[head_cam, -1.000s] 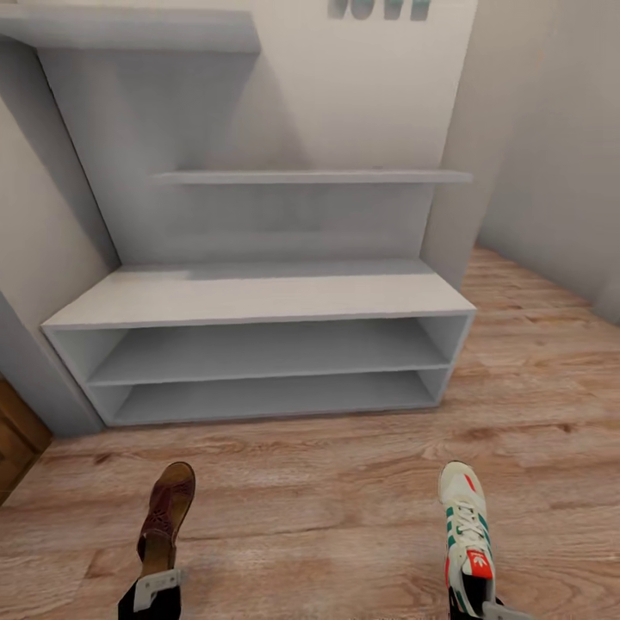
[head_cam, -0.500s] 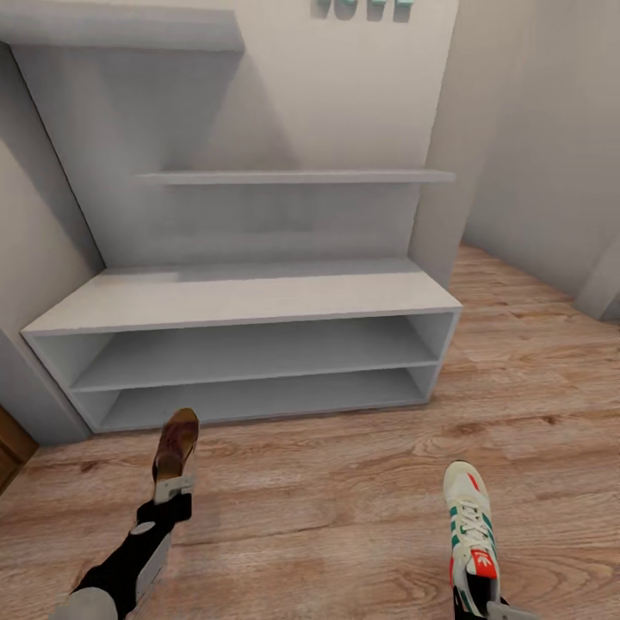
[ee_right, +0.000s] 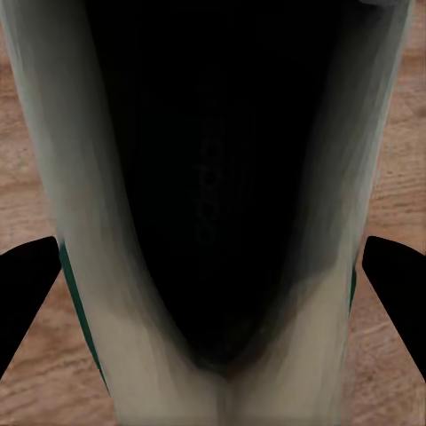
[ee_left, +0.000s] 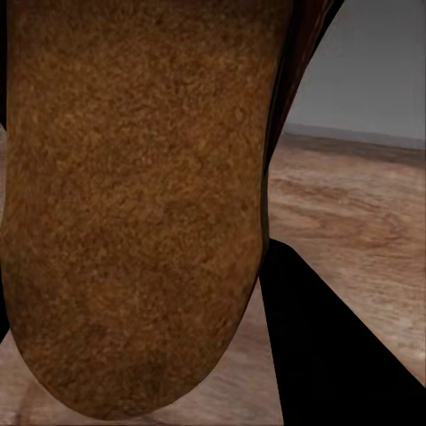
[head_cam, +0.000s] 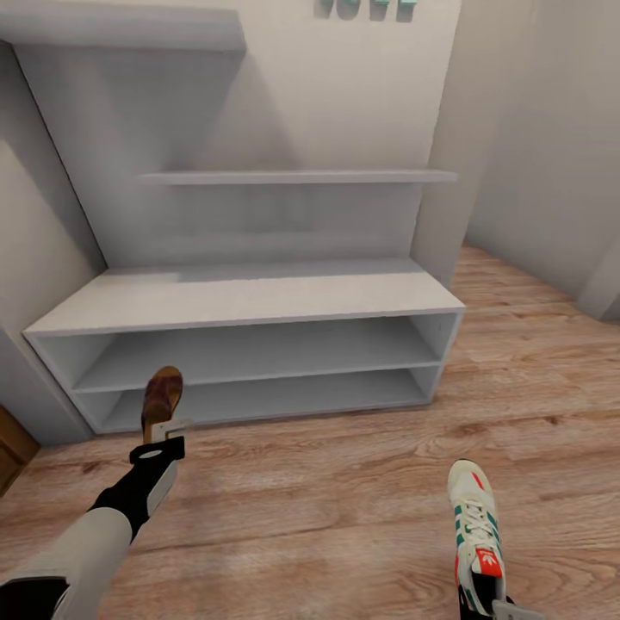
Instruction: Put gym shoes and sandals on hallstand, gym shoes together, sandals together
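Though cropped, right gripper [head_cam: 491, 603] grips gym shoe [head_cam: 475, 530].

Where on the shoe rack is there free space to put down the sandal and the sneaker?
The hallstand bench top is bare from side wall to right end. Both long slots below are bare too, as are the stepped shelves above. The sandal in the left gripper already fronts the lower slot's left end.

Pale plaster walls [head_cam: 362, 103] meeting at a far right corner, teal lettering [head_cam: 366, 8] high up, dark wooden furniture edge [head_cam: 10, 448] at near left.
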### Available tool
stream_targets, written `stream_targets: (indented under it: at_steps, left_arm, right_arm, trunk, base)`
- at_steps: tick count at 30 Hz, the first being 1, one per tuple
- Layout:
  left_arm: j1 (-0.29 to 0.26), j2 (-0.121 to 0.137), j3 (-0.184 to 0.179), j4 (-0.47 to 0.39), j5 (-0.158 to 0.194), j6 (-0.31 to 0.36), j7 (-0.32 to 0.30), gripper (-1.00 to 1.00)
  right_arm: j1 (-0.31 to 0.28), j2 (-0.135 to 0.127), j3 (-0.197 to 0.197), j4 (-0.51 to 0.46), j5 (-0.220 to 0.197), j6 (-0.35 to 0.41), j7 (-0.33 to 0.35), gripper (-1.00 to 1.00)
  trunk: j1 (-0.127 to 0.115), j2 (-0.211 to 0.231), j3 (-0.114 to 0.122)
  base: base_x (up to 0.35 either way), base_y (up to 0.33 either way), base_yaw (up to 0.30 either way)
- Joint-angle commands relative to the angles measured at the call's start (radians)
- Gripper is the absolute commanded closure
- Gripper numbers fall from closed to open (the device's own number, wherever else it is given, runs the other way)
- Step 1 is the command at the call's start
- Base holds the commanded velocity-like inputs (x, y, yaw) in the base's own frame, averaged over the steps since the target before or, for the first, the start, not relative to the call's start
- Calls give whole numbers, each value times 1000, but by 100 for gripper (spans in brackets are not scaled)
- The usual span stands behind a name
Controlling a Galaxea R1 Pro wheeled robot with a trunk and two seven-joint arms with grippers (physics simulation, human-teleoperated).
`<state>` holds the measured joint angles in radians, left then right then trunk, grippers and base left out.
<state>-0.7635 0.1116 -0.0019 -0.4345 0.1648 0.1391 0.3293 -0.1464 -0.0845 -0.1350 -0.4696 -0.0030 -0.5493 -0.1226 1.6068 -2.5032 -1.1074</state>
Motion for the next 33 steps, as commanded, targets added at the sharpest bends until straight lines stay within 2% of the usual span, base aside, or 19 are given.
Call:
stream_targets:
  at_steps: [1, 16, 25, 33]
  left_arm:
    - [0, 1, -1, -2, 6, 6, 2, 100]
    - [0, 2, 0, -4, 7, 7, 1, 100]
    - [0, 1, 0, -4, 8, 7, 1, 100]
    - [0, -1, 0, -5, 10, 7, 1, 100]
  right_arm:
    - [0, 0, 0, 0, 0, -3, -2, 100]
    - [-1, 0, 0, 0, 0, -3, -2, 100]
    - [-1, 0, 0, 0, 0, -3, -2, 100]
    - [0, 0, 0, 0, 0, -3, -2, 100]
  trunk:
    - [0, 0, -1]
    - [0, 0, -1]
    - [0, 0, -1]
    - [0, 0, -1]
  base:
    - [69, 218, 0]
    - [114, 280, 0]
    - [255, 239, 0]
    - [324, 55, 0]
